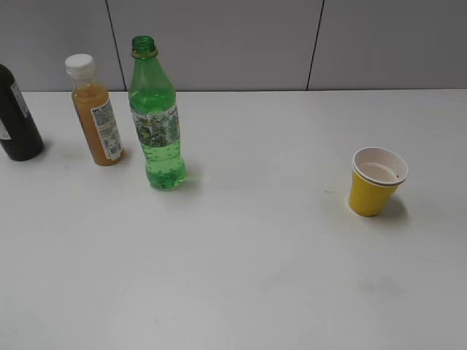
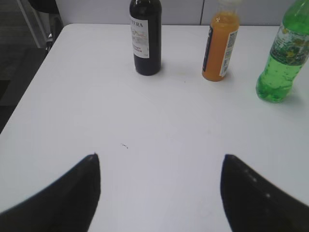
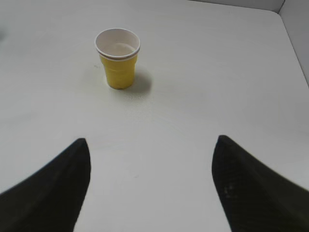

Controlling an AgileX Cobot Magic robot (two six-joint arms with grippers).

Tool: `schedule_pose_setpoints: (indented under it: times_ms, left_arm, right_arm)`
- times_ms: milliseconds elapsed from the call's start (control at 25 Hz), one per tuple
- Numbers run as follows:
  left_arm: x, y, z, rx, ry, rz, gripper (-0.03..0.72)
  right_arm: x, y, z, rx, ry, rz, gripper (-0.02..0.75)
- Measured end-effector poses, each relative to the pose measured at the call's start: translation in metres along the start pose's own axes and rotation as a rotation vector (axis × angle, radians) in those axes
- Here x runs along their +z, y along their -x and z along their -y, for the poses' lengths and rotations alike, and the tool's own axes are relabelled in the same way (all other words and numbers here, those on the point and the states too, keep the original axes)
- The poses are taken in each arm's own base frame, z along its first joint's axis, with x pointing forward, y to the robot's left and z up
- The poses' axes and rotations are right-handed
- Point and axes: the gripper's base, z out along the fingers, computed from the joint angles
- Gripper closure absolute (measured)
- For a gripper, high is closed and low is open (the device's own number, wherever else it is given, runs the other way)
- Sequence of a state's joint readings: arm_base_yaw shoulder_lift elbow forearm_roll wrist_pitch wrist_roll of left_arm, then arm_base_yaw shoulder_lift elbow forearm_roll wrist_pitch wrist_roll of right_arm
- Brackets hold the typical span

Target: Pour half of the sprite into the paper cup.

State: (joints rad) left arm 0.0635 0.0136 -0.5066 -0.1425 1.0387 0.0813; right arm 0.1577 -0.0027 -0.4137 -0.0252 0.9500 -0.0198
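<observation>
The sprite (image 1: 156, 124) is a tall green plastic bottle with no cap, standing upright at the back left of the white table. It also shows at the top right of the left wrist view (image 2: 282, 58). The paper cup (image 1: 376, 182) is yellow with a white inside and stands upright on the right. It also shows in the right wrist view (image 3: 118, 58). My left gripper (image 2: 159, 157) is open and empty over bare table, well short of the bottles. My right gripper (image 3: 150, 140) is open and empty, short of the cup. Neither gripper shows in the exterior view.
An orange juice bottle (image 1: 95, 109) with a white cap stands left of the sprite, also in the left wrist view (image 2: 220, 46). A dark bottle (image 1: 16, 120) stands at the far left, also in the left wrist view (image 2: 146, 36). The table's left edge (image 2: 29, 92) drops off.
</observation>
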Motion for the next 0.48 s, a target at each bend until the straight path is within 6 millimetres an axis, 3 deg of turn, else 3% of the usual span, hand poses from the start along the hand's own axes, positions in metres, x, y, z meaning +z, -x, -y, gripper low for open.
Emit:
schedule_pose_setpoints:
  times_ms: [480]
  left_arm:
    - [0.0000,0.0000,0.0000,0.000,0.000,0.000,0.100]
  right_arm:
    - [0.0000,0.0001,0.0000,0.000,0.000,0.001,0.146]
